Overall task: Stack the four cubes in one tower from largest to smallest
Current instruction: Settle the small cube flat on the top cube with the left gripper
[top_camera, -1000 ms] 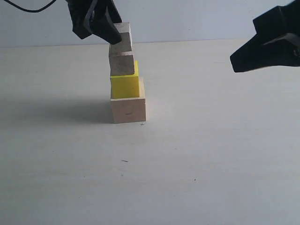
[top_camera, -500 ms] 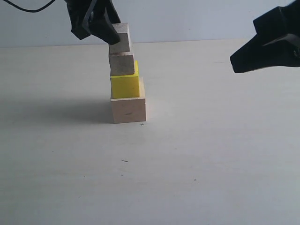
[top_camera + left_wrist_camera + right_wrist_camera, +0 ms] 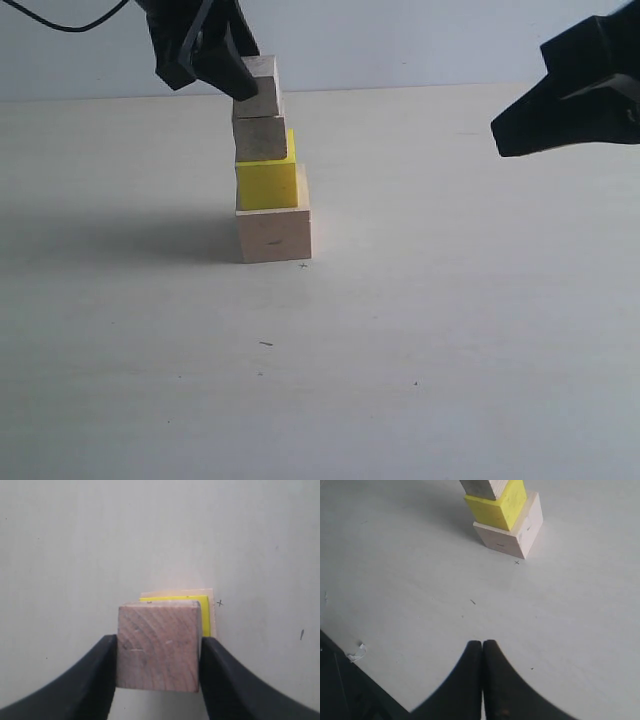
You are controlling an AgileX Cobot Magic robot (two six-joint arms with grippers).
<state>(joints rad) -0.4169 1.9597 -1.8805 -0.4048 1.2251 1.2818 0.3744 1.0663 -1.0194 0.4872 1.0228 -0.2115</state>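
Pale table (image 3: 450, 330) carries everything, tower left of centre in the exterior view. Right claw (image 3: 483, 652) hangs well apart from the tower, tips pressed together, holding nothing. Left claw (image 3: 158, 650) is clamped on the top cube, one finger on each of two opposite side faces. Big cube (image 3: 273, 235), pale wood, sits flat on the table as the base. Yellow cube (image 3: 266, 183) is on it, shifted toward the base's left edge and not centred. Third cube (image 3: 261, 139), small pale wood, is on the yellow one. Top cube (image 3: 265, 88), smallest, is right at the third cube's top face and looks a bit tilted; cannot tell if it is fully seated. Handling guess: wood blocks are light, rigid, not fragile, with smooth faces that may slide, so the narrow stack tips easily. Best hold is flat on opposite sides, near mid height. Release should be straight and gentle, with no sideways drag
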